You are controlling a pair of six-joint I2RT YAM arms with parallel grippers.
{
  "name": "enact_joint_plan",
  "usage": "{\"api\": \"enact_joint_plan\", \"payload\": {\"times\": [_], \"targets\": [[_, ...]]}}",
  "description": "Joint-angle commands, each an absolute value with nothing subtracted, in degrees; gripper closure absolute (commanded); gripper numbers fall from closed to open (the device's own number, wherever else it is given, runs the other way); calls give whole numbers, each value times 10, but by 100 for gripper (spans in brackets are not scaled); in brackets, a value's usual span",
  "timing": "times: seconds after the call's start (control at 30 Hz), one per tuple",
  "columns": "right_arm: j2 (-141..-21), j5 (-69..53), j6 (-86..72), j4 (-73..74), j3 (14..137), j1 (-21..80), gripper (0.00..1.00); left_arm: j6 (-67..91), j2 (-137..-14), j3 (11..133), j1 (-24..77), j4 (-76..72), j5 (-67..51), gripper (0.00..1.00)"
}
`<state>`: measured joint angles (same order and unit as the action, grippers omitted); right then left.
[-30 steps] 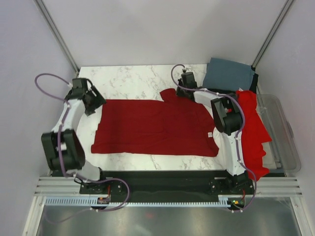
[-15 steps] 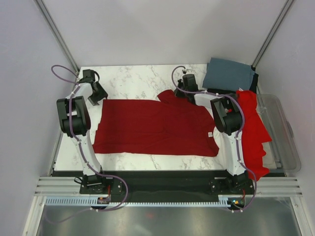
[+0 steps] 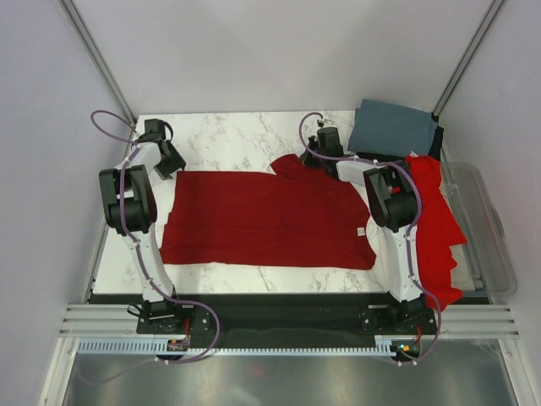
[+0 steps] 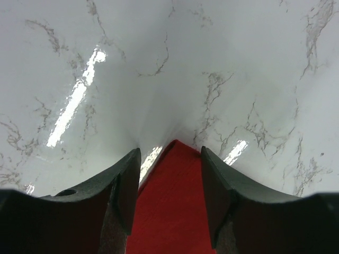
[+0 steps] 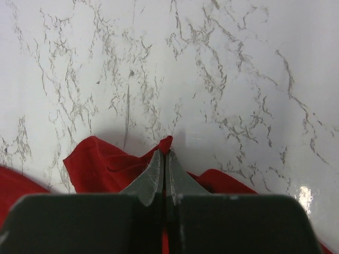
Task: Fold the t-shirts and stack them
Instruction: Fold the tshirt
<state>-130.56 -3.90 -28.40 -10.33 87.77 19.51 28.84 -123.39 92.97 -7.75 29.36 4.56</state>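
Note:
The dark crimson t-shirt [image 3: 266, 218] lies spread flat on the marble table [image 3: 228, 135]. My left gripper [image 3: 172, 163] is open at the shirt's far left corner, and that corner [image 4: 175, 180] lies between the jaws. My right gripper [image 3: 319, 158] is shut on a pinch of the crimson shirt [image 5: 100, 166] at its far right sleeve, and the cloth bunches up there. The brighter red t-shirt [image 3: 435, 224] hangs at the right edge. The slate grey-blue t-shirt [image 3: 393, 128] lies folded at the far right corner, with a black edge [image 3: 437, 144] beside it.
A clear plastic bin [image 3: 486, 228] stands off the table's right side, partly under the red shirt. Bare marble [image 3: 228, 135] runs behind the crimson shirt. Grey walls and metal posts enclose the table.
My left arm came down to the shirt's far left corner. My right gripper shifted slightly at the far sleeve, bunching the cloth there.

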Motion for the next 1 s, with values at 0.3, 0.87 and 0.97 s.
{"api": "enact_joint_plan", "payload": {"times": [0.3,0.87,0.97], "targets": [[-1309,-56,-301,-120,875,186,100,259,-1251,941,-44,279,46,49],[-1190,-139,-294,-101,839,187,100,276,-1159,915,-45,301,39,98],[-1141,-144,-283,-85,813,195,100,278,-1124,883,-45,301,43,98]]}}
